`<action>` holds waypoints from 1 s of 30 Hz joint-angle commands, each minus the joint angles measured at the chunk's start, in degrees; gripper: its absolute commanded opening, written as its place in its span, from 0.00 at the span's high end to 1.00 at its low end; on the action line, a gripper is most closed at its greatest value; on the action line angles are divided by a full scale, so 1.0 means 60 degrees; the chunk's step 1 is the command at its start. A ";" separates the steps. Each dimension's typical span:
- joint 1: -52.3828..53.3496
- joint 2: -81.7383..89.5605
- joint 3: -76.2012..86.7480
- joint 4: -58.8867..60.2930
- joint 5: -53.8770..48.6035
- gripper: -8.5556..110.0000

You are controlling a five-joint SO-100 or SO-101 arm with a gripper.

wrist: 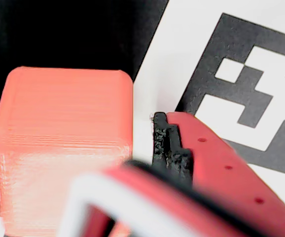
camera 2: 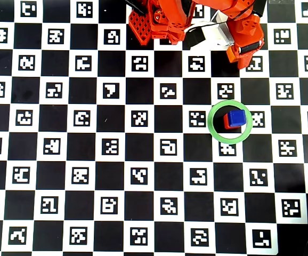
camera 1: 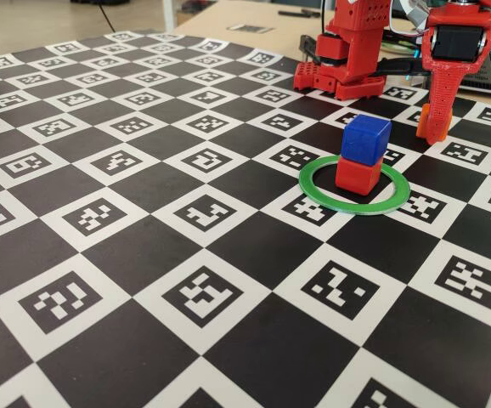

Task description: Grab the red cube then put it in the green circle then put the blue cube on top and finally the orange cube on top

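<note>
The tool (camera 1: 433,127) hangs down from the bent arm, tip at the table (camera 1: 143,255), well behind the green circle (camera 1: 313,194). In the wrist view the orange cube (wrist: 63,143) sits off to the left — a gap shows at the right finger, so I cannot tell whether it is gripped. Inside the green circle, the blue cube (camera 1: 365,138) stands on the red cube (camera 1: 358,175), turned slightly askew — nothing lies between tool and stack.

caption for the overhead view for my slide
Blue cube stacked on red cube inside the green circle, with the gripper down at the board's far edge.
</note>
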 commanded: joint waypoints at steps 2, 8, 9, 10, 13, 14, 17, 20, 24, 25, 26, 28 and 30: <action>-0.0029 0.0469 -0.0293 -0.0161 0.0000 0.79; 0.0088 0.0483 -0.0381 -0.0161 0.0073 0.80; 0.0088 0.0483 -0.0425 -0.0103 0.0029 0.80; 0.0088 0.0483 -0.0483 -0.0029 0.0000 0.80; 0.0073 0.0469 -0.0894 0.0381 -0.0176 0.80; 0.0073 0.0469 -0.1201 0.0732 -0.0249 0.80; 0.0205 0.0425 -0.2300 0.1875 -0.0586 0.80; 0.0498 0.0425 -0.3032 0.2710 -0.1055 0.80; 0.1260 0.0410 -0.3604 0.3398 -0.1860 0.80; 0.1553 0.0381 -0.3750 0.3545 -0.2095 0.80; 0.1875 0.0337 -0.3955 0.3721 -0.2285 0.80; 0.2432 0.0264 -0.4482 0.4263 -0.2651 0.80; 0.2915 0.0190 -0.5054 0.4893 -0.3018 0.80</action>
